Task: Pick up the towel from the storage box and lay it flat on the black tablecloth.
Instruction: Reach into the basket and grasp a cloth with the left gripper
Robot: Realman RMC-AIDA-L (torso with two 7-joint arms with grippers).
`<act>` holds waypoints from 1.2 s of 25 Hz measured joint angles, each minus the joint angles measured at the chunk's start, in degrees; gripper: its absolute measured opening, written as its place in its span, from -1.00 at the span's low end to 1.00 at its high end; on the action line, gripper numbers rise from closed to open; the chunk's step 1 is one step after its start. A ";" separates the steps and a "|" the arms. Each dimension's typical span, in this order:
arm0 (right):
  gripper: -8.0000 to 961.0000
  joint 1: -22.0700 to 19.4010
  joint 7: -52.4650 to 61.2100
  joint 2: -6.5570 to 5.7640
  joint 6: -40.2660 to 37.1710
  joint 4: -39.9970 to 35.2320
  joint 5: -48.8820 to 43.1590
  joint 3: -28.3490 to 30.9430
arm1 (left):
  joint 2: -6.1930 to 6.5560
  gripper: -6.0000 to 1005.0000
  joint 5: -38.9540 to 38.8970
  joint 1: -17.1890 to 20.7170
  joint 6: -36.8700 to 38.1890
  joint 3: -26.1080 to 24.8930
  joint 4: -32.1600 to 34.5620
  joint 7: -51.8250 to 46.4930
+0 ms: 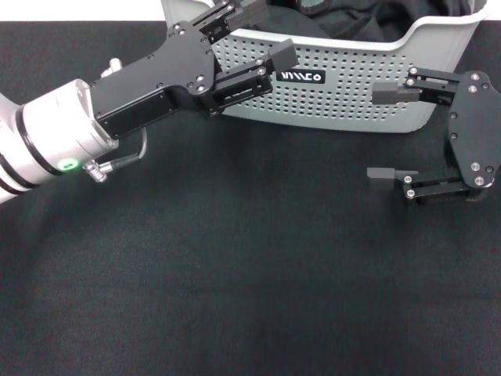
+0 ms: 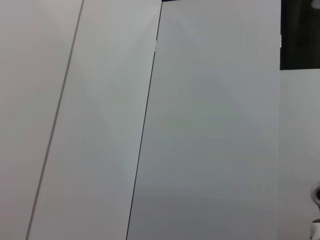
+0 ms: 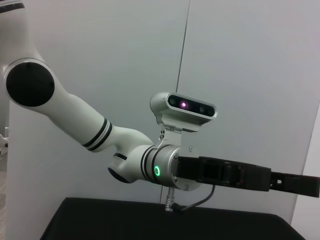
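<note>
while the left hand [image 1: 262,35] gapes at the storage box [image 1: 352,94] rim, a dark towel shows inside it.

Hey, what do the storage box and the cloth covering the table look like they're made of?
The storage box looks like moulded plastic, light grey and matte: smooth rounded rim, walls punched with regular rows of small holes. The black tablecloth looks like felt or a similar matted fabric, judging by its fine speckled, non-shiny surface; the exact fibre can't be told.
</note>
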 joint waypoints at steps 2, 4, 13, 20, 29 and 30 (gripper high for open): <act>0.78 0.04 0.00 0.00 0.00 0.08 -0.06 0.00 | -0.01 0.65 -0.14 0.01 0.01 0.00 -0.37 0.00; 0.78 0.05 -0.01 0.01 0.00 0.18 -0.11 -0.12 | -0.01 0.65 -0.40 -0.16 -0.02 0.00 -0.96 0.00; 0.78 -0.09 -0.08 0.17 0.11 0.83 0.09 -0.30 | -0.09 0.65 -2.96 -1.41 -4.80 -0.04 -3.46 0.00; 0.78 -0.22 -1.00 0.17 0.24 3.66 0.25 -0.92 | -0.18 0.65 -4.02 -5.10 -13.05 0.05 -6.07 -0.01; 0.78 -0.20 -1.76 0.17 0.32 4.71 0.53 -0.98 | -0.33 0.65 -8.39 -10.14 -24.88 0.09 -8.98 -0.93; 0.78 -0.21 -1.82 0.17 0.35 4.71 0.53 -0.99 | -0.35 0.65 -8.61 -10.35 -25.44 0.09 -9.04 -0.94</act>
